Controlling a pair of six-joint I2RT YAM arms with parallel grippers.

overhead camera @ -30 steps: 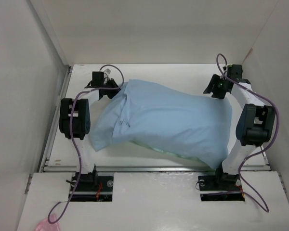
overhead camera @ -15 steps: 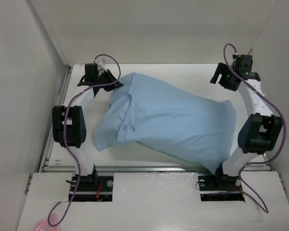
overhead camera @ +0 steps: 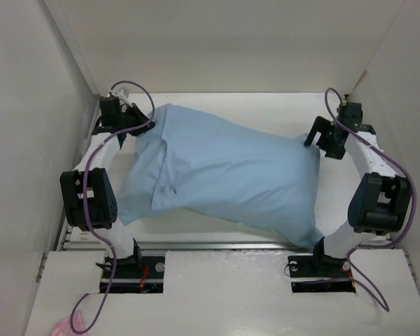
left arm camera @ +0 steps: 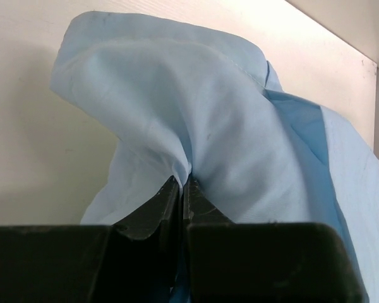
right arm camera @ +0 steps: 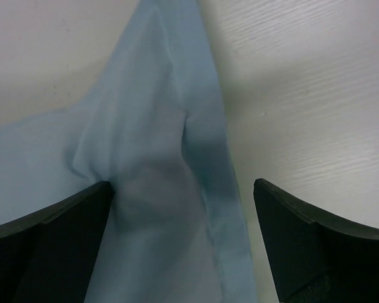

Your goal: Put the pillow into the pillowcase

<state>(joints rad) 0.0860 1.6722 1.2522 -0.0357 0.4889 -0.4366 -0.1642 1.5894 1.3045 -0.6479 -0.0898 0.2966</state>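
The light blue pillowcase (overhead camera: pixel 224 171) lies bulging across the table from back left to front right. The pillow is hidden; no white stuffing shows. At the back left corner of the fabric, my left gripper (overhead camera: pixel 147 120) is shut on a bunched fold. In the left wrist view the pillowcase (left arm camera: pixel 177 95) rises in a peak from the clamped gripper (left arm camera: pixel 182 180). My right gripper (overhead camera: pixel 315 140) stands open at the case's back right corner. In the right wrist view a strip of pillowcase (right arm camera: pixel 158 126) runs loosely through the open gripper (right arm camera: pixel 183 189), touching neither finger on the right side.
White enclosure walls stand close on the left (overhead camera: pixel 28 140) and right (overhead camera: pixel 406 84). A metal rail (overhead camera: pixel 224 245) crosses the near edge of the table (overhead camera: pixel 266 112). A small pink scrap (overhead camera: pixel 64 327) lies at the bottom left, near the left arm's purple cable.
My left gripper has dragged its corner of the pillowcase to the left, and the whole case shifted left with it. The right gripper opened wider and moved slightly nearer.
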